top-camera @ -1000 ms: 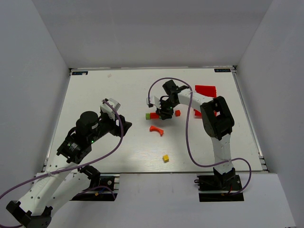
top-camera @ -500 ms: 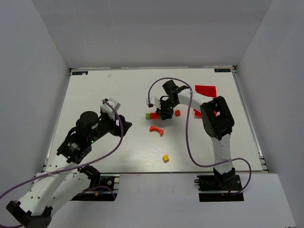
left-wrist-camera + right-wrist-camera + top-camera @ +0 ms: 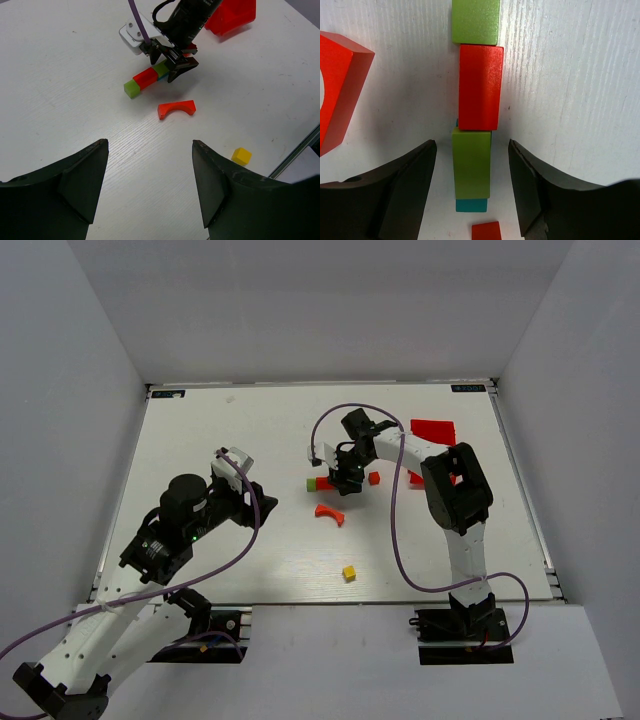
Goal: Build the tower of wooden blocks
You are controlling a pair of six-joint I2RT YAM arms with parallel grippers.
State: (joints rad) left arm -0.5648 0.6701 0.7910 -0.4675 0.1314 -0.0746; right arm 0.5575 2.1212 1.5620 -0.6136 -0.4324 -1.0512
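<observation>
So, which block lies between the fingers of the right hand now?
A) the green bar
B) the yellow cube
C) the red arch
A: in the right wrist view, the green bar lies inside the open right hand, with a gap on each side.

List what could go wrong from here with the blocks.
The right fingers closely straddle the green block. Pulling away, one could clip it and slide it off the teal block underneath.
The red arch lies close beside the row, so a sweeping arm might knock it.
The yellow cube sits near the table edge and could be pushed off.
</observation>
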